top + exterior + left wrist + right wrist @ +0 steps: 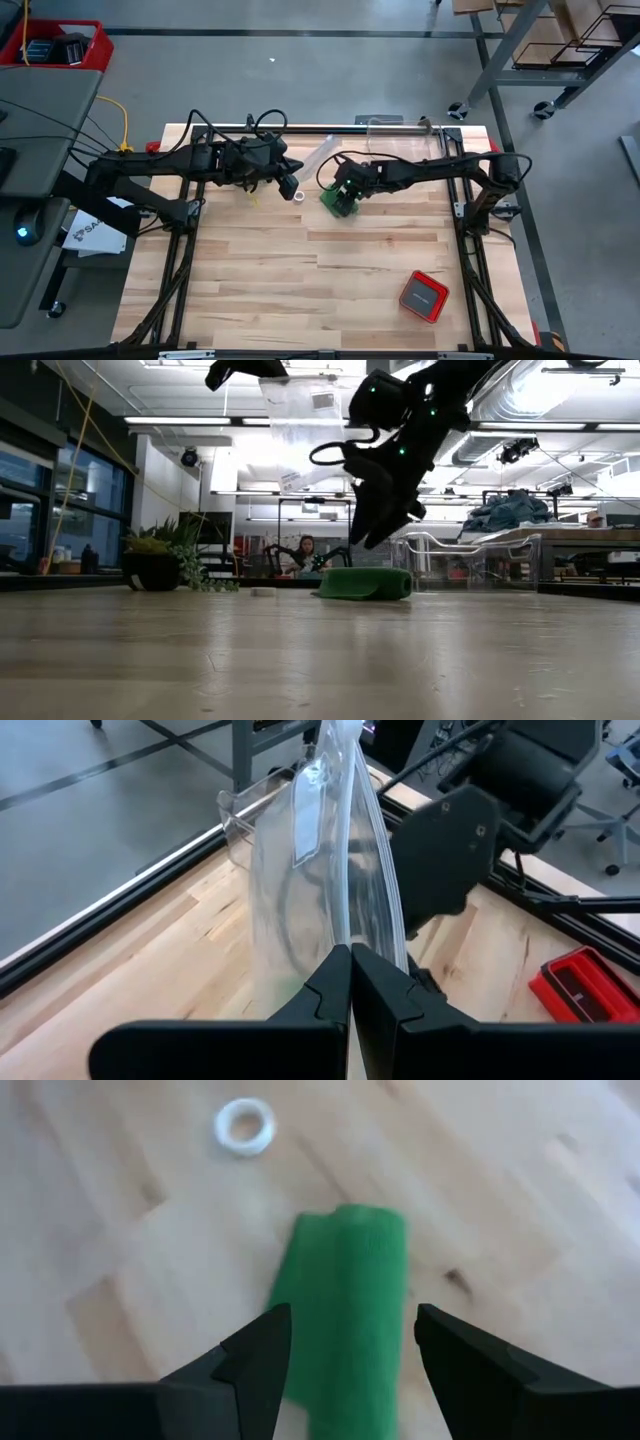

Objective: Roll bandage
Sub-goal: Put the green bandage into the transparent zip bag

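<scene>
The green bandage (337, 204) lies on the table as a short, thick folded or rolled bundle; it also shows in the low view (368, 582) and the right wrist view (345, 1305). My right gripper (350, 188) hovers just above it, open, one finger on either side (350, 1345), without touching. My left gripper (287, 172) is left of it, raised, shut on a clear plastic bag (320, 850). A small white tape ring (300, 196) lies on the table between the grippers. My left gripper pinches the clear bag between its two fingers at one edge (352, 942). The bag stretches away from the fingertips, crinkled. In the low view the bag (300, 415) hangs high, clear of the table.
A red box (423, 296) lies near the table's front right. A clear plastic piece (395, 127) stands at the far edge. Bare wood (260, 290) stretches across the near half. A person (305, 550) sits in the room beyond the table.
</scene>
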You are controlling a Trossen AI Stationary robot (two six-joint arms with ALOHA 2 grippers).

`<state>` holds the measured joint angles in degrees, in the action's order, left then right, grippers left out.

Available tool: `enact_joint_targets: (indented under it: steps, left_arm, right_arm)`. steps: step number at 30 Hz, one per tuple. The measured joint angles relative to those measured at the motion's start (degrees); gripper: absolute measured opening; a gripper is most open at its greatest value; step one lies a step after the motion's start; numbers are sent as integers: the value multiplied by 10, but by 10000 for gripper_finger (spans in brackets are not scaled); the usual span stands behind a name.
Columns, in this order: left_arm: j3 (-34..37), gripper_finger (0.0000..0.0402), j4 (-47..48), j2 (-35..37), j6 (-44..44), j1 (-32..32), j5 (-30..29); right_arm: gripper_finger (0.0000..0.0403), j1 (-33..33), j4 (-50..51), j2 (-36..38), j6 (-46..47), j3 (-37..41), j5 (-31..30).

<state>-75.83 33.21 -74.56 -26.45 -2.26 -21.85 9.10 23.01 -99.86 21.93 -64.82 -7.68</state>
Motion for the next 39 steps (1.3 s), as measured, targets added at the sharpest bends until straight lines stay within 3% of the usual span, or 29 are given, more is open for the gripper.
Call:
enact_joint_targets:
  steps: [6,8,14,17,22,25,39]
  left_arm:
    - [0,0,1,0,-10,-1,21]
    - [0,0,3,0,-14,-1,26]
    - [0,0,20,0,-23,-1,32]
    - [0,0,61,-2,-91,-11,32]
    - [1,0,138,-12,-205,-47,123]
    - [1,0,144,-12,-214,-57,161]
    - [0,0,133,-25,-239,-57,172]
  right_arm:
    - [209,17,10,1,1,0,95]
    - [209,19,8,1,-1,0,100]
    - [209,23,6,1,-7,0,78]
    - [209,22,7,1,-15,0,45]
    - [209,22,7,1,-14,0,16]
    - [209,21,11,-5,-12,0,13]
    - [209,0,42,-50,6,0,-12]
